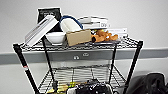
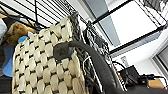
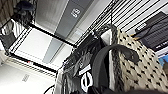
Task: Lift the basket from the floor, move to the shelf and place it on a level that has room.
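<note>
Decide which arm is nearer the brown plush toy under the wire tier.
Left, probably. Its wrist view has the brown plush toy close beside the basket, at its woven wall. The right arm's wrist faces the basket's opposite wall, so the basket lies between.

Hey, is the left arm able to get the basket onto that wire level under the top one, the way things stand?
Probably yes. The basket sits below the level of the shelf, whose wire grid looks bare ahead. The left wrist view shows the basket's woven side close up.

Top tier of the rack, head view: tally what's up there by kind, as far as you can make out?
White bowl: 1
Brown cardboard box: 1
Orange plush toy: 1
Black framed board: 1
White item with blue handle: 1
Books: stacked, count unclear
Total: 5 countable, plus books
</note>
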### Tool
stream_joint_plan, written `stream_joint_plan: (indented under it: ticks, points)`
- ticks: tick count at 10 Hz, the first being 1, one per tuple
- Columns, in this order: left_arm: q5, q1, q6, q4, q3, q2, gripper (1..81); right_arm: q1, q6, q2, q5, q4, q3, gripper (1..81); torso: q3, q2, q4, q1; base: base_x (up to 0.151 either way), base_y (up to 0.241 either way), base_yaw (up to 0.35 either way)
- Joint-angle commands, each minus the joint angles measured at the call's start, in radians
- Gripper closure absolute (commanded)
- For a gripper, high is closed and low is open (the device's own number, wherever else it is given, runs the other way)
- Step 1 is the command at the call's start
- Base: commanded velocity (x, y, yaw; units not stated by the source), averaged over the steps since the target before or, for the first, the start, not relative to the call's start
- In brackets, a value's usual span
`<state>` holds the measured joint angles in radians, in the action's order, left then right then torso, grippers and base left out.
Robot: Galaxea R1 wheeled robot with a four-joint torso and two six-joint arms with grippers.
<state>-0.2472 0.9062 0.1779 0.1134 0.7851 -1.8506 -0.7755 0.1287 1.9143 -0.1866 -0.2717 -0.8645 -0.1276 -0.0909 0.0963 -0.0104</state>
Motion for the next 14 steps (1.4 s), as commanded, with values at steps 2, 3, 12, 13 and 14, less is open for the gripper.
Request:
stream_joint_plan:
  ticks: [2,3,12,13,14]
  points:
    - [-0.007,-0.174,0.015,-0.057,-0.141,0.066,81.1,0.17,0.011,-0.1,0.019,-0.056,0.131,81.1,0.0,0.0,0.0,0.0,0.0,0.0,0.0]
    - [-0.003,-0.196,0.026,-0.055,-0.147,0.073,81.1,0.195,0.011,-0.113,0.024,-0.073,0.142,81.1,0.0,0.0,0.0,0.0,0.0,0.0,0.0]
    - [0.066,-0.43,0.186,-0.055,-0.178,0.136,81.1,0.437,0.012,-0.148,0.124,-0.23,0.165,81.1,0.0,0.0,0.0,0.0,0.0,0.0,0.0]
    - [0.075,-0.462,0.209,-0.055,-0.167,0.132,81.1,0.46,0.012,-0.133,0.128,-0.245,0.147,81.1,0.0,0.0,0.0,0.0,0.0,0.0,0.0]
    - [0.091,-0.491,0.233,-0.055,-0.153,0.129,81.1,0.485,0.012,-0.108,0.154,-0.262,0.125,81.1,0.0,0.0,0.0,0.0,0.0,0.0,0.0]
